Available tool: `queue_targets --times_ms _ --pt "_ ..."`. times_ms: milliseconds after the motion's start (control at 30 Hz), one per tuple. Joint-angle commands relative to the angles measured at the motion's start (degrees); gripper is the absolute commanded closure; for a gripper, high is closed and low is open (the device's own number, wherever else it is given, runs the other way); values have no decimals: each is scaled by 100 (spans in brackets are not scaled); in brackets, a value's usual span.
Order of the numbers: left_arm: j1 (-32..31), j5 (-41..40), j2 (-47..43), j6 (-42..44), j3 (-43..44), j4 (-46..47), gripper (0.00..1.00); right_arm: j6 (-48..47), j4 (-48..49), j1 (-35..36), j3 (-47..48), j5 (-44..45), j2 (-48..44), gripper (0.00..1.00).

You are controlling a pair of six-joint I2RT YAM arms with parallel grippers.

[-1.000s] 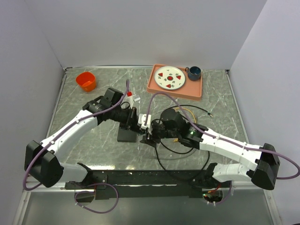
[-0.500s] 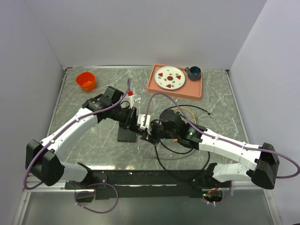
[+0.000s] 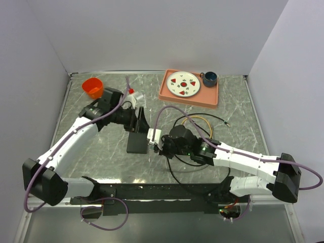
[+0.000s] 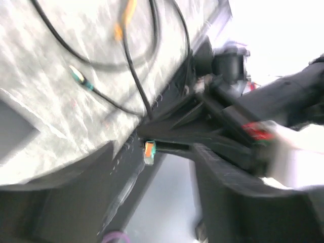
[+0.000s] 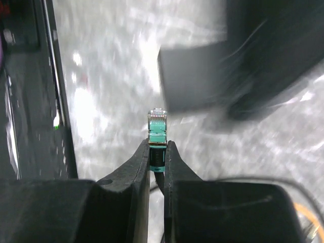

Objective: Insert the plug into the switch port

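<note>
Right gripper (image 5: 158, 145) pinches the teal plug (image 5: 156, 125) near the black box (image 3: 136, 144); left gripper (image 3: 140, 120) stands open, empty.

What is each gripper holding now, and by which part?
The right gripper holds the plug by its teal sleeve, just behind the clear tip. The left gripper is open and holds nothing.
</note>
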Motion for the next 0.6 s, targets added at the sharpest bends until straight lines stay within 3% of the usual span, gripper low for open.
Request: queue_targets --times_ms 0,33,200,333,467,567 --pt "487 -381 -515 -340 246 739 22 228 -192 71 -339 328 -366 100" --pt "557 -626 -603 -411 167 844 14 229 -139 71 -374 354 -471 100" --pt "628 -1366 -1113 -500 0 1144 11 290 -42 19 -497 214 -657 100" --pt "628 -1403 -1376 -421 -315 1319 12 387 81 -104 -559 -339 -1103 100" --pt "620 -691 -1946 -289 -756 1925 14 527 160 -639 -507 -1463 -1527 100" --pt "611 -339 -2490 -342 -1090 2619 15 720 160 -1472 -366 -3148 -1668 100"
